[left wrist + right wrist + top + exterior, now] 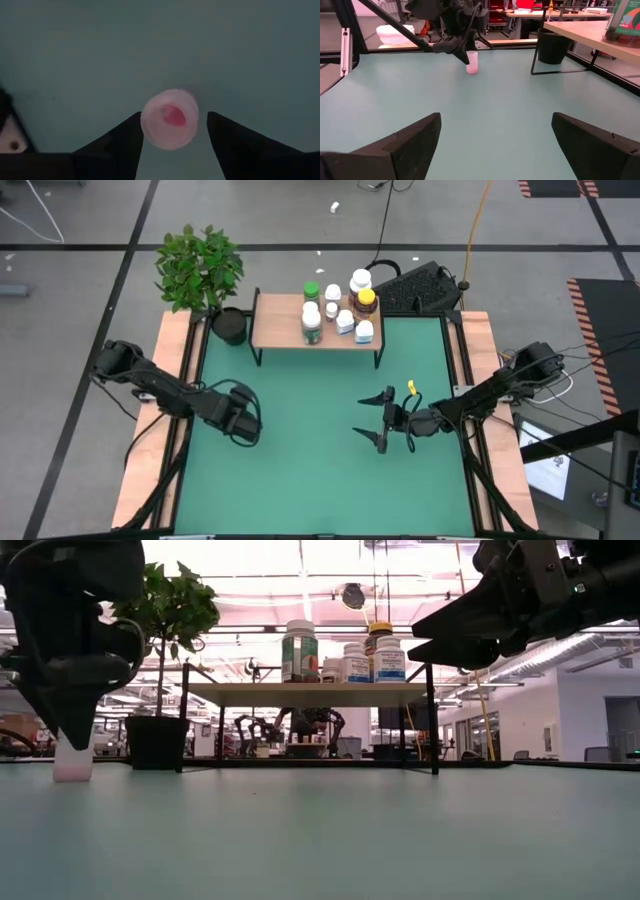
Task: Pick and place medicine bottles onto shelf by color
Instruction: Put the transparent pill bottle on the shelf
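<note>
High view: the left hand (243, 423) sits low over the green bench (310, 470) on its left side, well apart from the shelf (282, 330) at the far edge. The shelf already carries a cluster of medicine bottles (338, 308), among them a green-capped one, a yellow-capped amber one and several white ones. The right hand (385, 421) hovers over the right-centre of the bench, jaws at full width and holding nothing.

The left wrist view shows one small white vial (169, 119) standing upright on the bench between the left hand's two fingers (120, 142). The jaws stand part-way open around it; the left finger appears to be at or very near the vial wall, while a visible gap remains on the other side. Whether contact has been made cannot be confirmed from this view. The right wrist view and the low view agree: the vial (471, 63) stands on the bench directly beneath the left hand (75, 710).

Step in hand: grasping the last loose vial, which is not yet lifted.

The next move calls for:
1. Close the jaws squarely on the vial body, keeping it upright.
2. Lift clear of the bench.
3. Carry it far and right to the shelf, and set it beside the white bottles without disturbing those already standing there.
</note>
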Available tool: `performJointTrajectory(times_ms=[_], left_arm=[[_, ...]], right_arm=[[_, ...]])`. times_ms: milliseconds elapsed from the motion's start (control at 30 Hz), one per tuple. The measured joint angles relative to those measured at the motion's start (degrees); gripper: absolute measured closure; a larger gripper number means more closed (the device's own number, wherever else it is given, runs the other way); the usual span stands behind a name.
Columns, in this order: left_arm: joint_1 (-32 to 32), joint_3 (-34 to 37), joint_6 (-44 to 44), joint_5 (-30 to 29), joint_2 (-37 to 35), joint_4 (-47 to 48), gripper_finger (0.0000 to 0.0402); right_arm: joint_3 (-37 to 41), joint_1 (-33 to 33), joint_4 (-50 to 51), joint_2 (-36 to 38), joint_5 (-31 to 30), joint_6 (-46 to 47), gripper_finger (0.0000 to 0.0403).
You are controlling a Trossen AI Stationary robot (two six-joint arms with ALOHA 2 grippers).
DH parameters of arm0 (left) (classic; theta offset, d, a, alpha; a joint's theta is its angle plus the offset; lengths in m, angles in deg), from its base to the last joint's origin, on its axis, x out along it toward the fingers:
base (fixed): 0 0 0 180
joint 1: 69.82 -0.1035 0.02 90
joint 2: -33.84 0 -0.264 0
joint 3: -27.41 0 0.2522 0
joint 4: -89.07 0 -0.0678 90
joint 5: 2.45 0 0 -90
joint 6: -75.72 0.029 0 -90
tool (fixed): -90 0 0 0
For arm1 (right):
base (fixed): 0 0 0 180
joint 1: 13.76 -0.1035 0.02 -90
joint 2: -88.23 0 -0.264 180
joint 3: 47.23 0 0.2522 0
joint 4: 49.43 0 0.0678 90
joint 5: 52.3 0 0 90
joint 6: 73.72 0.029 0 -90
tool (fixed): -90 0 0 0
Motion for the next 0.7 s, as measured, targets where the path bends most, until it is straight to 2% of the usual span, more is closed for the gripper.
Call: performJointTrajectory(times_ms=[433,700], left_arm=[[-2.3,0.1,4.5,0.7,0.0,-2.0,0.0190],[-2.5,0.0,4.9,3.2,-0.1,-2.4,0.0250]], right_arm=[[0.0,0.0,0.0,0.0,0.0,0.0,0.0026],[0.0,0.0,0.0,0.0,0.0,0.0,0.0026]])
